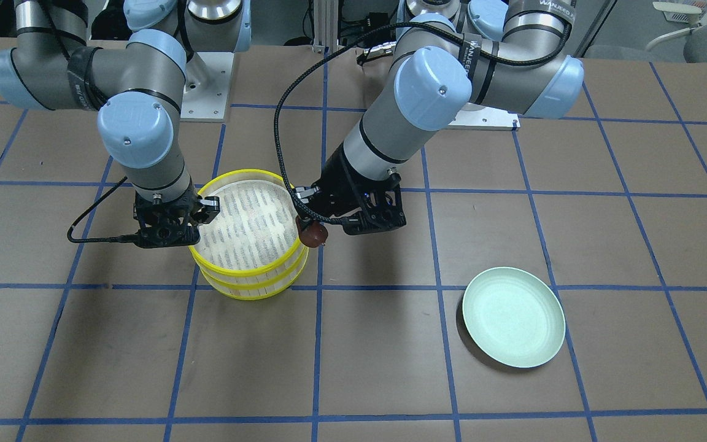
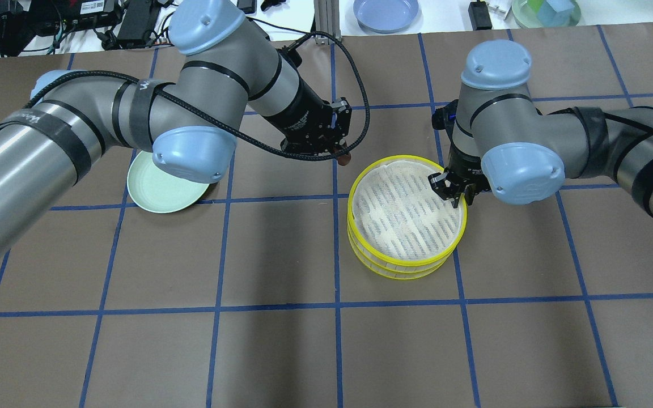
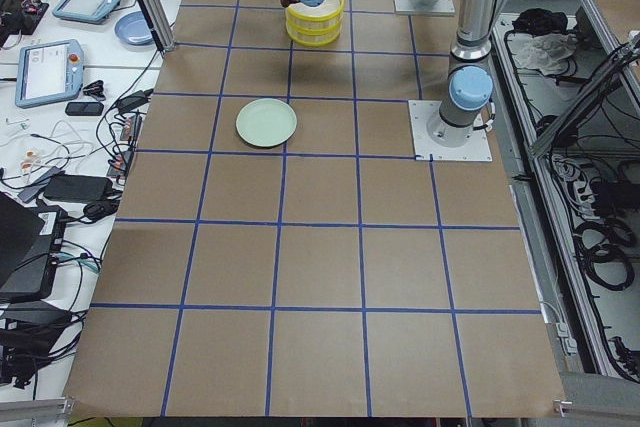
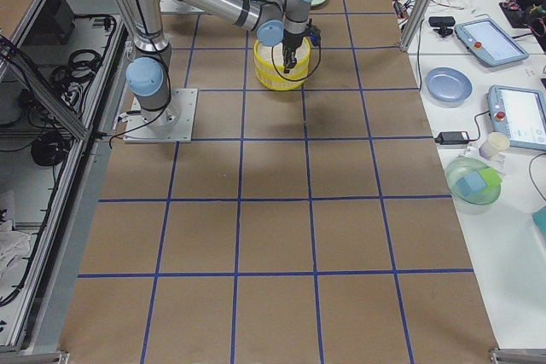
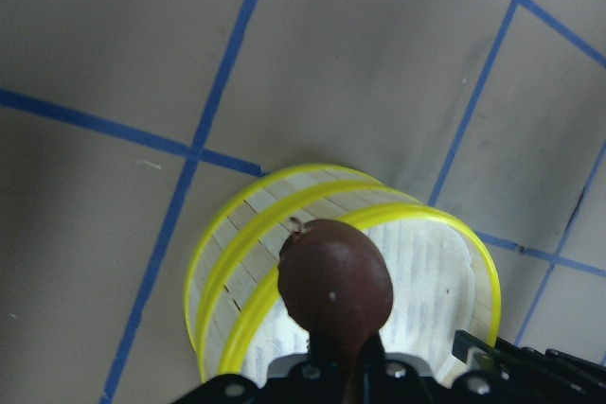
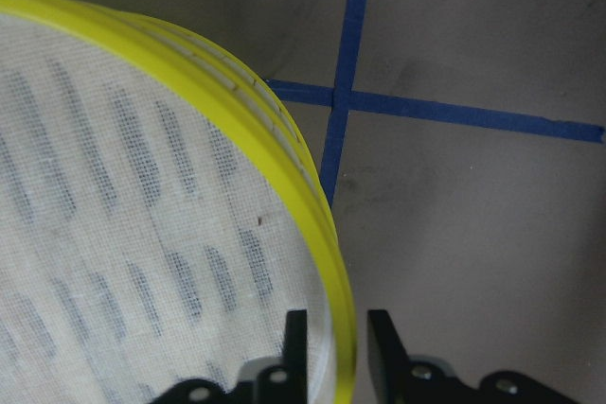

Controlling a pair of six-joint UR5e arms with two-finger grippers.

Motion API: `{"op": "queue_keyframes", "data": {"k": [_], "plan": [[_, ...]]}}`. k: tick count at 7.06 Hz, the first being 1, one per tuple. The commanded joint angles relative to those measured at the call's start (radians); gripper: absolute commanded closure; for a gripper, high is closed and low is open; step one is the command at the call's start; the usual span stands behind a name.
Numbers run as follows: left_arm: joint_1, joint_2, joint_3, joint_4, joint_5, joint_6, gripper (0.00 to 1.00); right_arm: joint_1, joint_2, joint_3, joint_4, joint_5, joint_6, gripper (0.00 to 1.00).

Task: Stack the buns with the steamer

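Note:
Two yellow-rimmed steamer trays (image 1: 249,273) stand stacked on the table; the top one has a white mesh floor and holds nothing. My left gripper (image 1: 318,228) is shut on the dark reddish-brown bun (image 1: 313,235) and holds it in the air just outside the steamer's rim; the bun also shows in the left wrist view (image 5: 333,281), above the rim (image 5: 237,262). My right gripper (image 1: 205,205) is opening to let go of the top tray's rim (image 6: 317,210), one finger inside and one outside. The cream-white bun is hidden.
A pale green round plate (image 1: 513,316) lies bare on the table on my left side, apart from the steamer. Blue tape lines grid the brown table. Plates, tablets and cables lie on the white side table (image 4: 512,66) beyond the table's edge.

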Motion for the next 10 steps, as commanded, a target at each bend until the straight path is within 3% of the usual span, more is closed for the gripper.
{"op": "queue_keyframes", "data": {"k": [1,2,3,4,5,6,8,10], "plan": [[-0.035,-0.007,-0.052,0.001,-0.071,-0.009,1.00,-0.001,0.000,0.000,0.001,-0.001,0.003,0.03],[-0.064,-0.022,-0.059,0.001,-0.070,-0.017,0.99,-0.002,-0.003,-0.010,-0.002,0.000,0.003,0.05],[-0.087,-0.025,-0.060,-0.001,-0.064,-0.017,0.89,-0.009,-0.001,-0.041,-0.005,0.008,0.002,0.09],[-0.091,-0.028,-0.062,-0.002,-0.062,-0.025,0.54,-0.012,-0.006,-0.102,0.044,0.014,0.011,0.06],[-0.092,-0.035,-0.068,-0.001,-0.061,-0.056,0.12,-0.012,-0.017,-0.187,0.138,0.017,0.055,0.05],[-0.094,-0.036,-0.068,-0.001,-0.061,-0.061,0.00,-0.012,-0.038,-0.267,0.220,0.054,0.069,0.02],[-0.094,-0.036,-0.065,-0.001,-0.059,-0.060,0.00,-0.012,-0.101,-0.407,0.379,0.098,0.163,0.00],[-0.094,-0.038,-0.059,0.001,-0.067,-0.064,0.00,-0.012,-0.153,-0.463,0.415,0.103,0.166,0.00]]}}
